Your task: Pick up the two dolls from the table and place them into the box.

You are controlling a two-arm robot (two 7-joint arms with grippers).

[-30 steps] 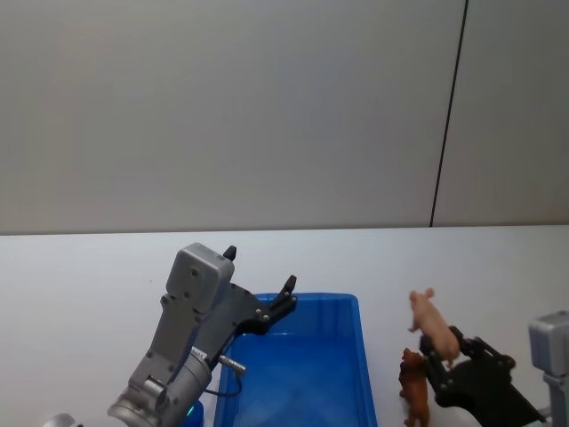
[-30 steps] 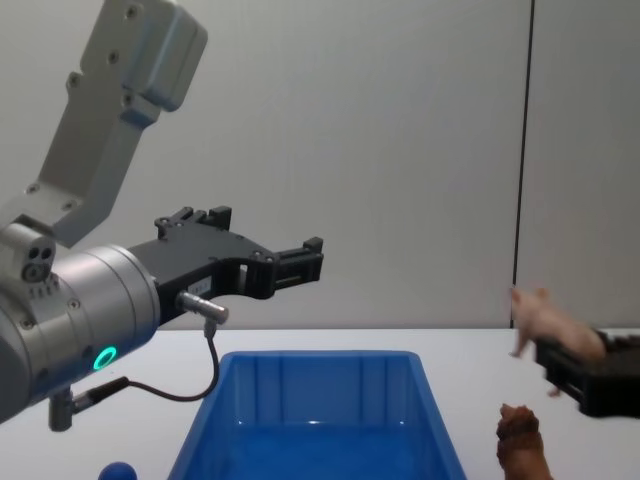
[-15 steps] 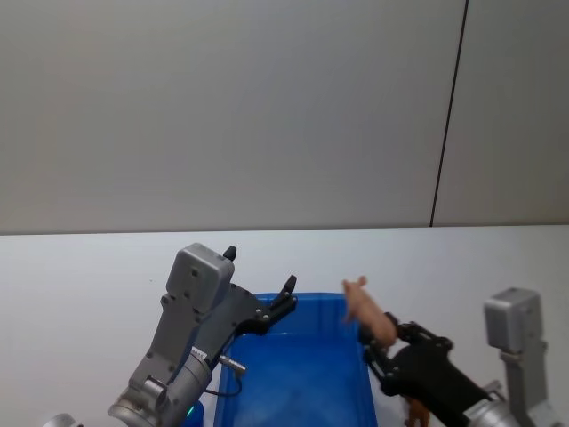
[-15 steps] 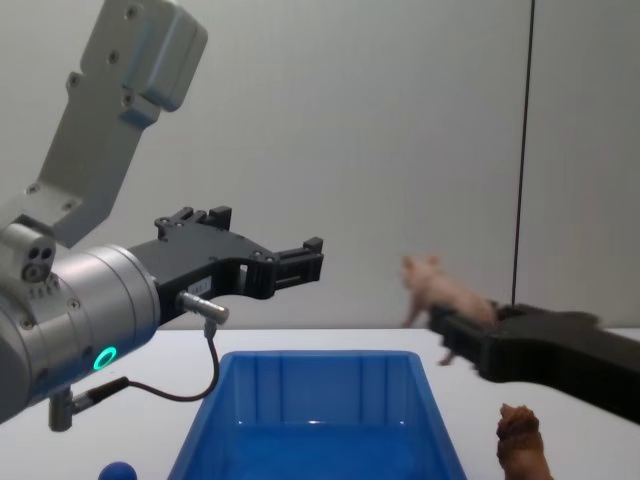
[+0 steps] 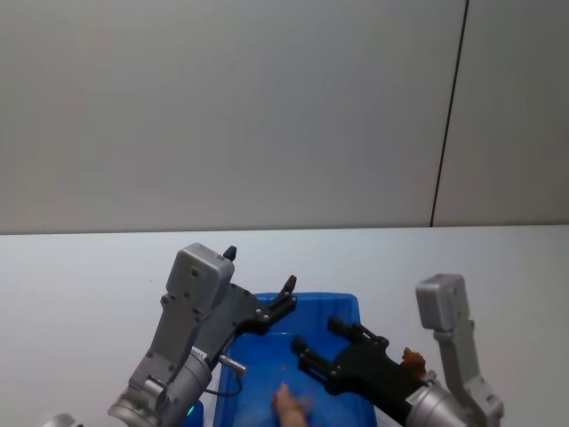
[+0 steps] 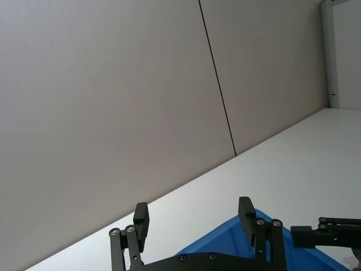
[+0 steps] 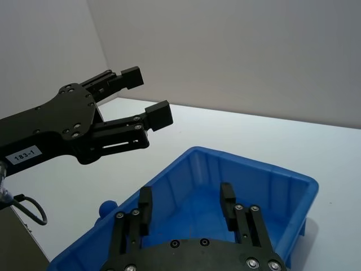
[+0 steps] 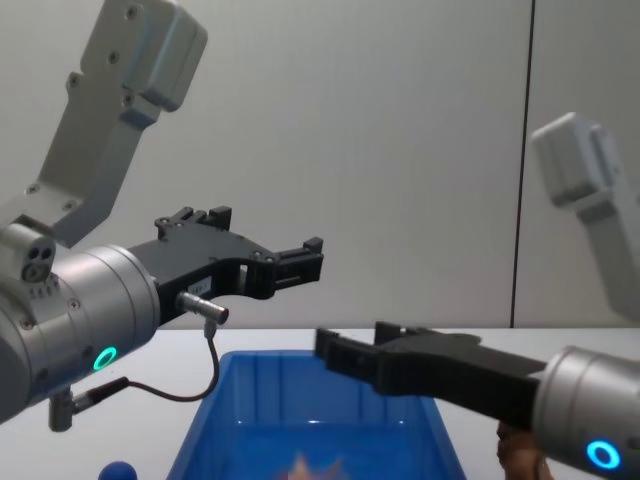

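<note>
Soft, even light from above falls on the grey wall (image 5: 222,107) and the white table (image 5: 80,267), both bright and flat, with barely any shadow. A faint sheen lies on the floor of the blue box (image 8: 250,385).

A: Which marking can be read?
B: "183-1", dark print on a small white label (image 7: 25,153).
A: On what does it stand?
B: The black body of the left gripper (image 7: 145,95), seen in the right wrist view.
</note>
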